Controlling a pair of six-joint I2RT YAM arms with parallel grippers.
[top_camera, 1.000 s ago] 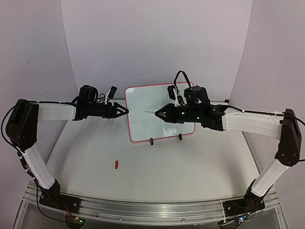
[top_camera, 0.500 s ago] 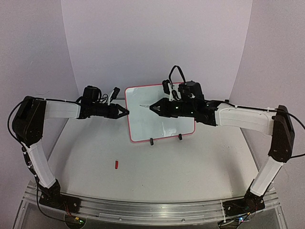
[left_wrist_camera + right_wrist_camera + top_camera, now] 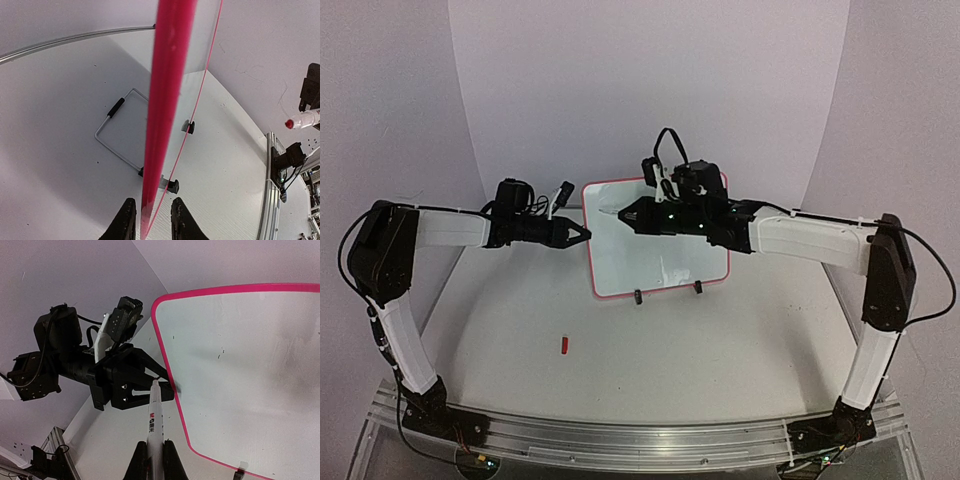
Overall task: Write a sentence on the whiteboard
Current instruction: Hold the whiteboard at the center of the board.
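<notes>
The whiteboard [image 3: 660, 260] stands upright at the back middle of the table [image 3: 720, 350], propped on two black clip feet [image 3: 638, 296] and a bent wire stand [image 3: 112, 131]. Its face is smooth, glossy white, with rounded corners and a thin pink-red frame. Only specks and faint smears show, so no sentence is on it yet. The left fingers [image 3: 125, 222] straddle the board's left edge, one on each side, likely to steady it against the pen's push; whether they press the frame I cannot tell. The right fingers [image 3: 136, 465] are clamped on a slim white marker [image 3: 154, 420], its tip near the upper left of the board, where a first line would begin. A small red cap [image 3: 565, 345] lies on the matte table.
</notes>
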